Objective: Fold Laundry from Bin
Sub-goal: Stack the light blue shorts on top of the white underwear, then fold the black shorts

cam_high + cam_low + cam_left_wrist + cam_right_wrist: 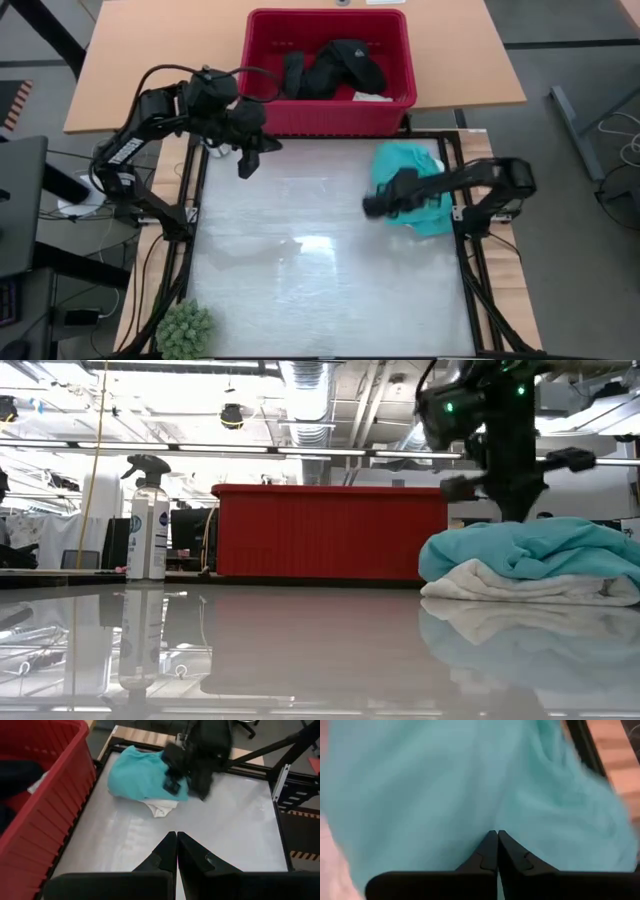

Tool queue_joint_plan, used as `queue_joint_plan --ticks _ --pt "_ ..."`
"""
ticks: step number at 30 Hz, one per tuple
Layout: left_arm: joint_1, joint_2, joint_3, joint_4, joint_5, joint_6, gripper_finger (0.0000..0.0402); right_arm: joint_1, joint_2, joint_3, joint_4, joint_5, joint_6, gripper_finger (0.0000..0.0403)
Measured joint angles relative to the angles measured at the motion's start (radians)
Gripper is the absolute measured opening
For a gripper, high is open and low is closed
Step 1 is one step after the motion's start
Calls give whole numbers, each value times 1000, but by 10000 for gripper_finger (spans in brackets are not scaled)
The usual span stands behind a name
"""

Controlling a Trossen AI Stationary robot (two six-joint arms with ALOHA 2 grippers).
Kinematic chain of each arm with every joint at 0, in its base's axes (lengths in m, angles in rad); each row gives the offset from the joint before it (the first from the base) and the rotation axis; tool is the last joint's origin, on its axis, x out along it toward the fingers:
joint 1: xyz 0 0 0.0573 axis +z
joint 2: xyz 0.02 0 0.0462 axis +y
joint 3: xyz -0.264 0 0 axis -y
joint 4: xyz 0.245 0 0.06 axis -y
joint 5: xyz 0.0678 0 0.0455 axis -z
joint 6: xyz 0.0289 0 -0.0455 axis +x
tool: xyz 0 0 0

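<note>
The red bin [330,118] stands at the table's far edge with black clothing [335,68] and a small pale piece [372,96] inside. A crumpled turquoise shirt [432,215] lies on the table's right side on top of a white garment [500,585]. My right gripper [372,207] is shut at the pile's middle, just over the turquoise cloth [445,785], with nothing between its fingers. My left gripper [247,165] hangs shut above the table's far left, in front of the bin, and holds nothing. My right gripper slants down at the turquoise shirt with shut fingers. I cannot tell whether its fingertips [490,845] touch the cloth. No cloth shows between them.
A spray bottle [148,520] stands at the far left beside the bin. A small green plant [185,330] sits at the near left corner. A black frame [465,270] borders the glossy white table top, whose middle and near part lie bare.
</note>
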Motion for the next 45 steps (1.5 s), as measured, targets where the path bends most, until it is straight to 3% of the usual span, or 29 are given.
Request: queue_joint_plan --ticks 3,7,11,15,21,26,34,40,45 --pt "0 -10 1 1 -1 19 0 80 94 0 -3 -15 87 22" --pt "0 -11 1 10 -2 8 0 86 227 -8 54 -69 82 15" --pt "0 -4 1 44 -8 -17 0 40 306 -27 53 -114 42 31" --pt "0 9 1 83 -10 -21 0 -58 296 -66 57 -130 -65 31" --pt "3 32 2 133 -76 -5 0 -161 188 -83 72 -45 -194 22" --pt "3 62 1 123 -102 0 0 -201 73 -80 68 -5 -290 58" --pt "5 81 1 169 -113 66 4 -156 -209 -78 13 -4 -313 82" --pt "68 94 1 328 -118 170 57 -92 -459 -78 64 24 -277 83" --pt "159 170 2 436 -99 260 128 -59 -599 -77 235 94 -414 83"
